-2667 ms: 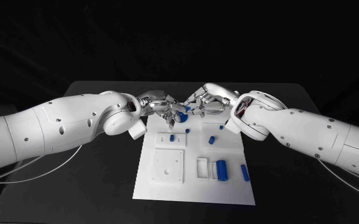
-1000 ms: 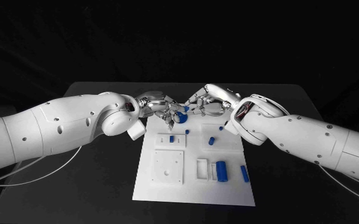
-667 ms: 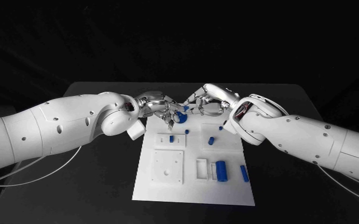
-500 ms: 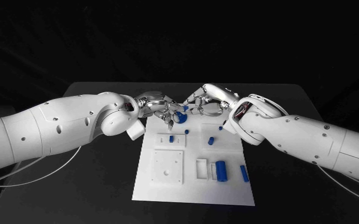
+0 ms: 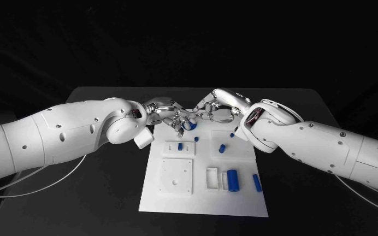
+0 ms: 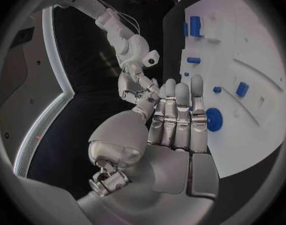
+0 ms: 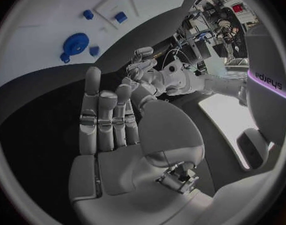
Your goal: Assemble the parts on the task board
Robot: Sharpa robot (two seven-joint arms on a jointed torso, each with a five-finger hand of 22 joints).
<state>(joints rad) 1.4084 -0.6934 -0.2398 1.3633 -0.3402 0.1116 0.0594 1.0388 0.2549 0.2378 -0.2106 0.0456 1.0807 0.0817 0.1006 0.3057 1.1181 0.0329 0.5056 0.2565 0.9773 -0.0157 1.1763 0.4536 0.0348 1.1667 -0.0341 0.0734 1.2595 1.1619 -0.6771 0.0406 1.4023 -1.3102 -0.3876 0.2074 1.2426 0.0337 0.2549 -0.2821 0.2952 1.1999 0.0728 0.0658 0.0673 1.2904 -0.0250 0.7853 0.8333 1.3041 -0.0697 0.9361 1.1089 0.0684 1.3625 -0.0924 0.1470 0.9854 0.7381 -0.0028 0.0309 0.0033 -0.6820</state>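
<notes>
While my arms reach in from both sides, the task board (image 5: 203, 192) lies mid-table with several blue parts on it: I count a big cylinder (image 5: 233, 180) beside a white tray (image 5: 212, 177), and a gear (image 7: 74, 44) at its far end. My left hand (image 6: 170, 130) and right hand (image 7: 115, 120) hover there, fingers curled, holding nothing.

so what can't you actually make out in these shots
- Head view: the far end of the task board is covered by the left hand and right hand; the blue gear is mostly hidden there.
- Head view: the small blue parts are too small to tell their fine details.
- Wrist views: whether fingers touch the gear is unclear.
</notes>
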